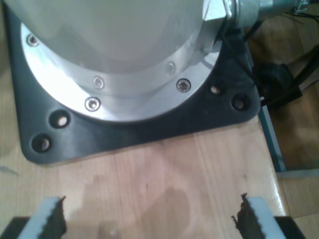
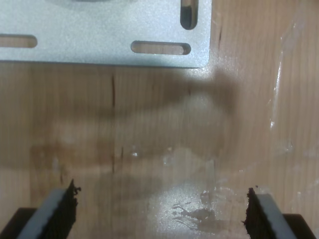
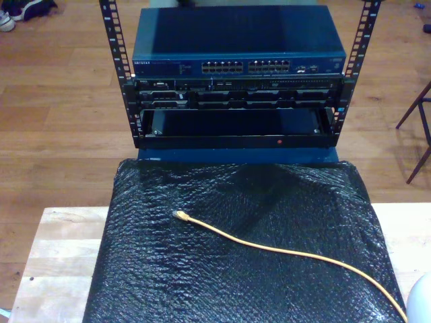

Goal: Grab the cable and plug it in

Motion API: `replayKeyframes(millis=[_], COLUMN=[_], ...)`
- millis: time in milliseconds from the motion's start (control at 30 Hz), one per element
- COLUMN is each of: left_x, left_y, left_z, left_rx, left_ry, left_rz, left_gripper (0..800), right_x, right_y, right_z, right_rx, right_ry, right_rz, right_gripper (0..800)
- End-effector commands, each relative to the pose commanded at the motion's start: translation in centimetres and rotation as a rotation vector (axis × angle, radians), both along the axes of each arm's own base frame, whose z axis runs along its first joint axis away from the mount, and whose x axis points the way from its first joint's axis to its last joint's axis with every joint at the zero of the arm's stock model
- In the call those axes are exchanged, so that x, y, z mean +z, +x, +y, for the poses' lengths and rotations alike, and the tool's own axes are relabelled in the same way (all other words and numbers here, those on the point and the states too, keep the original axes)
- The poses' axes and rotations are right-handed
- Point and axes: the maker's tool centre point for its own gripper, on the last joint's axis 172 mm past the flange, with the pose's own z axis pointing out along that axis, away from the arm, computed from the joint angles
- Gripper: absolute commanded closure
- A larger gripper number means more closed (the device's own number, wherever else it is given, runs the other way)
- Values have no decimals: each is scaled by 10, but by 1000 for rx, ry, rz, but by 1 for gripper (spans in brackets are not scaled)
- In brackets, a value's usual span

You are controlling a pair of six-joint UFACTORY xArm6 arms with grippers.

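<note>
In the first wrist view my first gripper (image 1: 149, 219) hangs with its jaws spread wide and nothing between them, over bare wooden tabletop (image 1: 164, 174), with a round silver arm base (image 1: 114, 59) on a black mounting plate (image 1: 149, 124) at 12 o'clock. In the second wrist view my second gripper (image 2: 162, 211) is likewise wide apart and empty above stained wood, a slotted metal plate (image 2: 99, 30) at 12 o'clock. In the exterior view the cable (image 3: 283, 251) lies on black bubble wrap (image 3: 202, 269), its plug (image 3: 180, 215) toward 10 o'clock, well apart from the blue network switch (image 3: 236, 47) in the rack (image 3: 121, 81) at 12 o'clock.
</note>
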Motion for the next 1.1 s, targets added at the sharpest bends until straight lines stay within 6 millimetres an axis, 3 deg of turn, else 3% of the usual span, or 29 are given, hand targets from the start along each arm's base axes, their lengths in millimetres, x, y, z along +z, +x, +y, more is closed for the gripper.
replayKeyframes(millis=[867, 1100], left_x=[0, 9], left_y=[-1, 1], left_z=[-3, 12], left_rx=[1, -2], left_ry=[-10, 39], left_rz=[5, 0], left_gripper=[2, 1], right_x=[5, 14], right_y=[0, 1], right_z=[-6, -18], right_rx=[0, 1], right_ry=[-14, -56], right_rz=[1, 0], right_gripper=[1, 1])
